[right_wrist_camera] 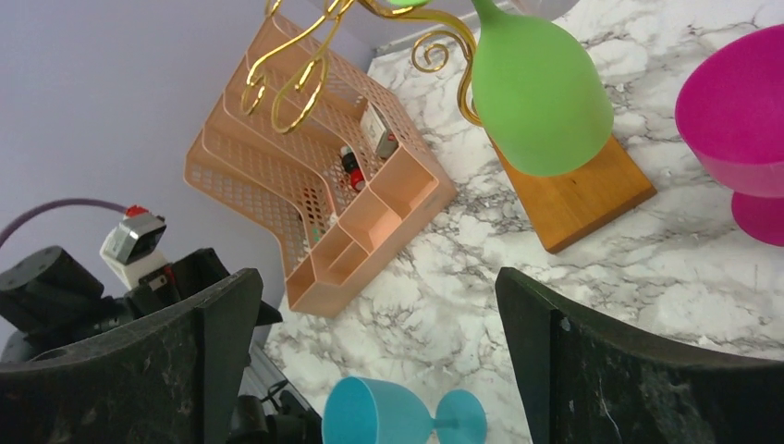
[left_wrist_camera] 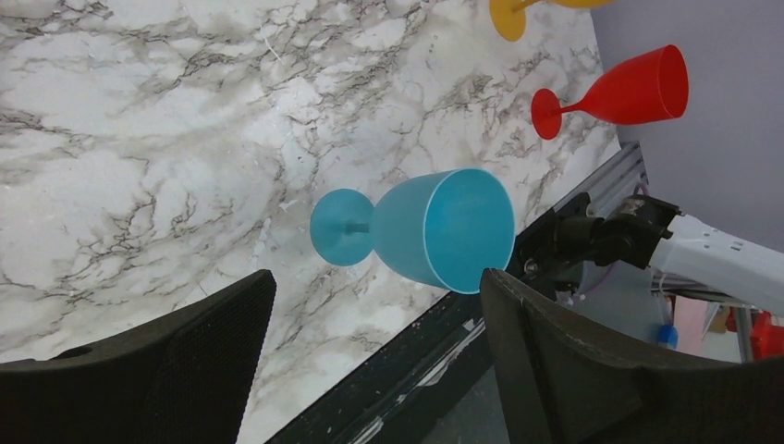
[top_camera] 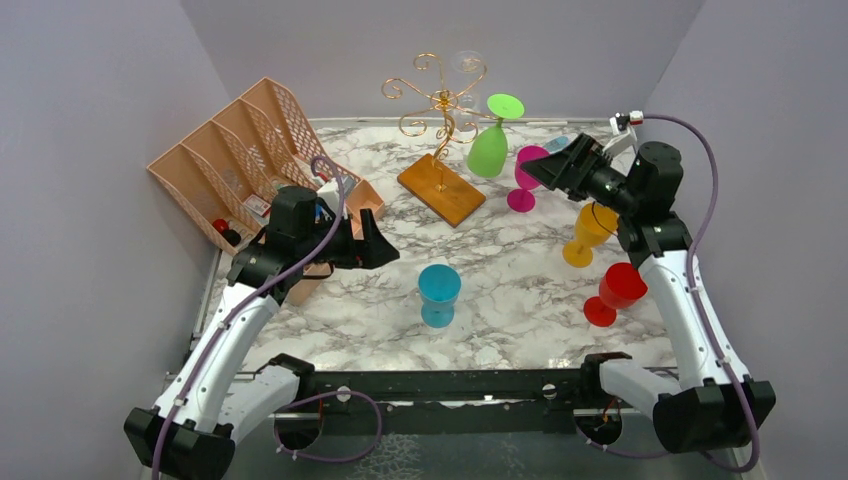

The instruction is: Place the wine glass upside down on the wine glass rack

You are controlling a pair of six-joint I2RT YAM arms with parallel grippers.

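Note:
The gold wire wine glass rack (top_camera: 438, 98) stands on its wooden base (top_camera: 441, 188) at the back centre. A green wine glass (top_camera: 488, 148) hangs upside down on it and also shows in the right wrist view (right_wrist_camera: 539, 92). A magenta glass (top_camera: 521, 199) stands upright just right of the base. A blue glass (top_camera: 438, 293) stands at front centre, and shows in the left wrist view (left_wrist_camera: 434, 227). My right gripper (top_camera: 540, 170) is open and empty beside the magenta glass (right_wrist_camera: 740, 129). My left gripper (top_camera: 385, 248) is open and empty, left of the blue glass.
A peach mesh organiser (top_camera: 235, 160) stands at the back left. A yellow glass (top_camera: 588, 232) and a red glass (top_camera: 615, 292) stand by the right arm. A clear glass (top_camera: 466, 62) sits at the rack's top. The black frame rail (top_camera: 450, 385) runs along the near edge.

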